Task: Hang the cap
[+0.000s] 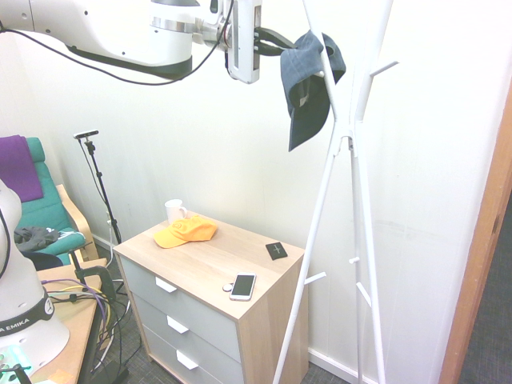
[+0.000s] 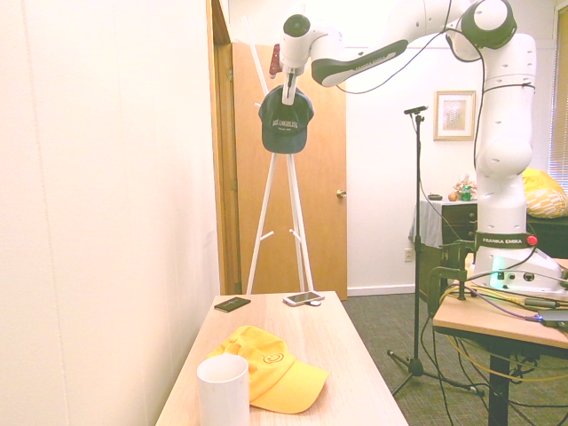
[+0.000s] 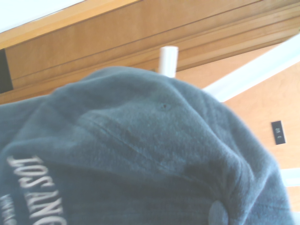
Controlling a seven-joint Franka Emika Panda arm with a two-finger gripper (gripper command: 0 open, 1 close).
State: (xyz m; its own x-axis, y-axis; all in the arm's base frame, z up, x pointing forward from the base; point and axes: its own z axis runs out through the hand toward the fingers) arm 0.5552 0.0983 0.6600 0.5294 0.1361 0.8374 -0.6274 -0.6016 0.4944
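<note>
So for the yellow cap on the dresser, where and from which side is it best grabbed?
Probably by the brim. The yellow cap lies flat on the dresser beside the white mug, its stiff brim reaching toward the free edge. Coming from that edge, away from the mug, lets the fingers pinch a thin, firm part.

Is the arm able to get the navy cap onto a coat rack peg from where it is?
Probably yes. The end effector holds the cap right against the white coat rack, level with its upper pegs, with nothing between them.
</note>
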